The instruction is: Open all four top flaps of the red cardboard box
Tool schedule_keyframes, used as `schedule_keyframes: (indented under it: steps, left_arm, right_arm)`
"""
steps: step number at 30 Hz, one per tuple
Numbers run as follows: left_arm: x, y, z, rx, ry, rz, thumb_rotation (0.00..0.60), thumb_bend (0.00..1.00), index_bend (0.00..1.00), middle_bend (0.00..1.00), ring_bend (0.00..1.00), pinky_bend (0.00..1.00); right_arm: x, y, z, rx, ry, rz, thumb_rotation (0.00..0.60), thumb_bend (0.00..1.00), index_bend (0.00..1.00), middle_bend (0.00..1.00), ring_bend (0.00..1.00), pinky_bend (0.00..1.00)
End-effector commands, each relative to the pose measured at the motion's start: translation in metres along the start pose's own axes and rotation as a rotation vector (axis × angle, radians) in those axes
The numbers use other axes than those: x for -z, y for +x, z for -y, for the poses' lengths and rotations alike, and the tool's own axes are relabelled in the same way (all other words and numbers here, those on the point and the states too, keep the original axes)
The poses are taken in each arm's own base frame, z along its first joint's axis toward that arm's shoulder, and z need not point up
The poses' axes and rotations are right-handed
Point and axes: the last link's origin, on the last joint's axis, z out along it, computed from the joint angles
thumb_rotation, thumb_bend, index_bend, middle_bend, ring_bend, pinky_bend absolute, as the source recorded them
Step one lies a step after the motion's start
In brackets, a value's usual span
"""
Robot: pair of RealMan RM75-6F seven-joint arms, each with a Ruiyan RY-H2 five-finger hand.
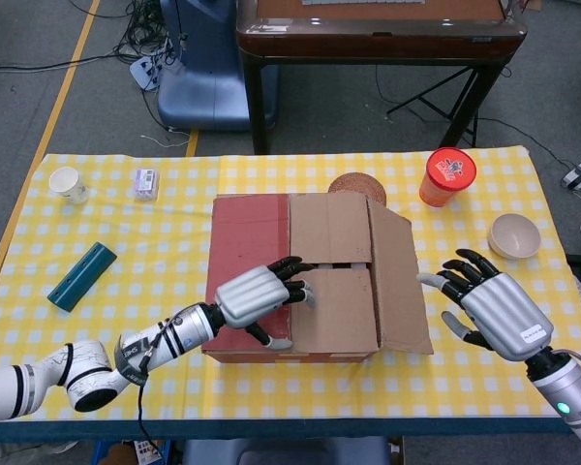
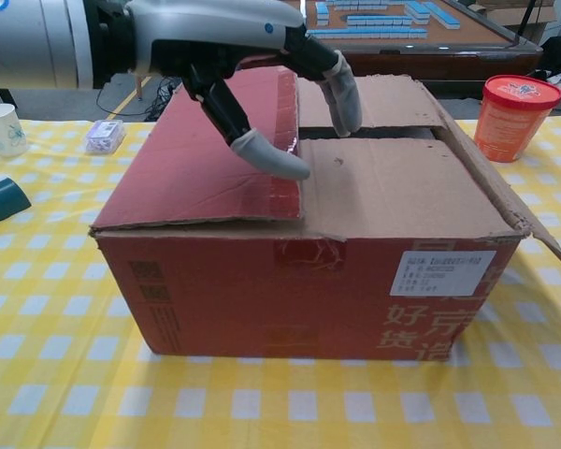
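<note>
The red cardboard box [image 1: 252,254] [image 2: 262,281] sits mid-table. Its red left flap [image 1: 248,242] [image 2: 201,154] lies flat on top. Two brown inner flaps [image 1: 331,271] [image 2: 393,187] lie closed with a dark gap between them. The right flap [image 1: 400,281] [image 2: 505,201] slopes outward and down. My left hand [image 1: 259,298] [image 2: 252,65] hovers over the free edge of the red flap, fingers spread and holding nothing. My right hand [image 1: 489,312] is open beside the box's right flap, apart from it; the chest view does not show it.
An orange cup [image 1: 447,176] [image 2: 514,117] and a beige bowl [image 1: 514,235] stand at the right. A white paper cup [image 1: 68,183], a small packet [image 1: 145,182] and a teal block [image 1: 81,276] lie left. A brown disc [image 1: 357,184] sits behind the box.
</note>
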Motion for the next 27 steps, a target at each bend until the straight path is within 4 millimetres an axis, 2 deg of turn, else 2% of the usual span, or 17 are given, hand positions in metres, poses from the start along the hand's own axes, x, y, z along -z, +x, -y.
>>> schedule_keyframes:
  steps: [1,14,27]
  left_arm:
    - [-0.003,-0.003,-0.001,-0.016,0.001,-0.001,0.414,0.23,0.39,0.27,0.02,0.00]
    - [-0.010,-0.013,0.003,-0.160,0.016,-0.016,0.368,0.24,0.46,0.34,0.07,0.00]
    - [-0.003,-0.013,0.010,-0.271,0.059,-0.048,0.338,0.23,0.55,0.45,0.15,0.00]
  right_arm:
    - [0.000,0.000,-0.001,-0.001,0.001,-0.001,0.600,0.35,0.24,0.36,0.23,0.14]
    - [0.003,-0.002,-0.005,-0.014,-0.009,-0.001,0.600,0.35,0.24,0.36,0.23,0.14]
    - [0.004,-0.004,-0.006,-0.024,-0.011,0.003,0.600,0.35,0.24,0.36,0.23,0.14]
